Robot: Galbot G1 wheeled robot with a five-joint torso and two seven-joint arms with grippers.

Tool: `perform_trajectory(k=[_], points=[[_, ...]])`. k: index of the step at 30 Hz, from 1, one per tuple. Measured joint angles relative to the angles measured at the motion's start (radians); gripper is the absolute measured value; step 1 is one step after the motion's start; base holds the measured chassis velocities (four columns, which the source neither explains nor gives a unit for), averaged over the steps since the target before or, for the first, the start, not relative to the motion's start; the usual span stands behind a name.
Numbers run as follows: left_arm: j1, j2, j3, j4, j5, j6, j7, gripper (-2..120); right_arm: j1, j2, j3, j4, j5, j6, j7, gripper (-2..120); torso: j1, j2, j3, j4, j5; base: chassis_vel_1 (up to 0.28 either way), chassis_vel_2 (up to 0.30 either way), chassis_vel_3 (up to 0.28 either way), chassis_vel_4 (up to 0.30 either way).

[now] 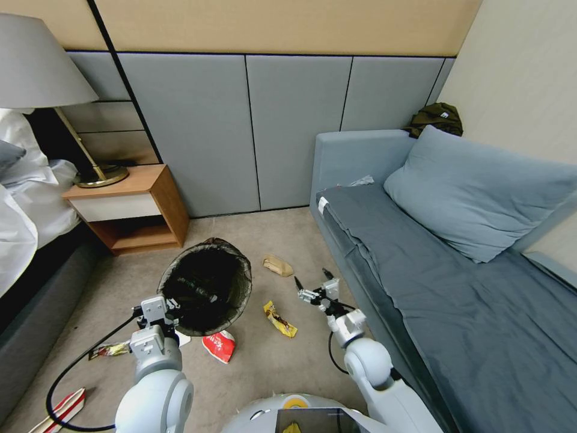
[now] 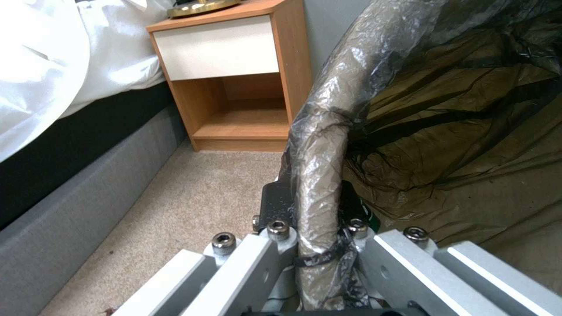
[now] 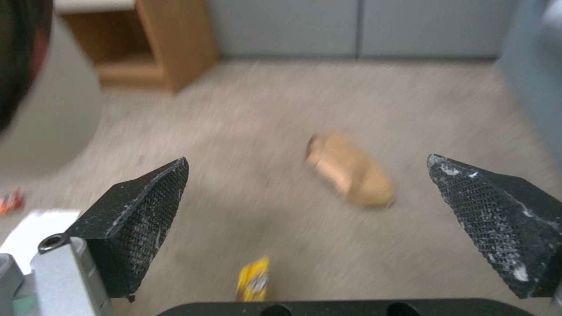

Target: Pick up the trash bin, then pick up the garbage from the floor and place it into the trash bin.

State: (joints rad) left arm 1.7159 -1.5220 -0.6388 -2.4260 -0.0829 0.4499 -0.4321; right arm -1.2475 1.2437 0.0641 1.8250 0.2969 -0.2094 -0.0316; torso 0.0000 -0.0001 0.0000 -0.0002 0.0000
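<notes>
My left gripper is clamped on the trash bin rim, so I should bring my wide-apart right gripper down slowly over the brown paper bag.

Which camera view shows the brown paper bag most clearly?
The head view: the brown paper bag lies sharp and whole on the carpet between the trash bin and the sofa. The right wrist view shows it blurred between the open fingers. The left wrist view faces the bin's rim.
</notes>
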Motion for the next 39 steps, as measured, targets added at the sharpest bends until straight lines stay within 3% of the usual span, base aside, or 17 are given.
perform_trajectory(k=[9, 17, 39], points=[[0.0, -0.008, 0.001, 0.0, 0.002, 0.003, -0.002, 0, 0.125, -0.08, -0.172, -0.148, 0.054, -0.041, 0.009, 100, 0.0, 0.0, 0.0, 0.0, 0.0, 0.0, 0.0, 0.0, 0.0], [0.005, -0.015, 0.006, 0.004, 0.016, -0.001, -0.002, 0, 0.164, -0.095, -0.228, -0.24, 0.044, -0.031, -0.044, 100, 0.0, 0.0, 0.0, -0.0001, 0.0, 0.0, 0.0, 0.0, 0.0], [0.009, -0.028, 0.019, 0.019, 0.043, -0.022, 0.006, 0, 0.283, 0.076, -0.235, -0.689, -0.122, 0.111, -0.178, 100, 0.0, 0.0, 0.0, -0.0001, 0.0, 0.0, 0.0, 0.0, 0.0]])
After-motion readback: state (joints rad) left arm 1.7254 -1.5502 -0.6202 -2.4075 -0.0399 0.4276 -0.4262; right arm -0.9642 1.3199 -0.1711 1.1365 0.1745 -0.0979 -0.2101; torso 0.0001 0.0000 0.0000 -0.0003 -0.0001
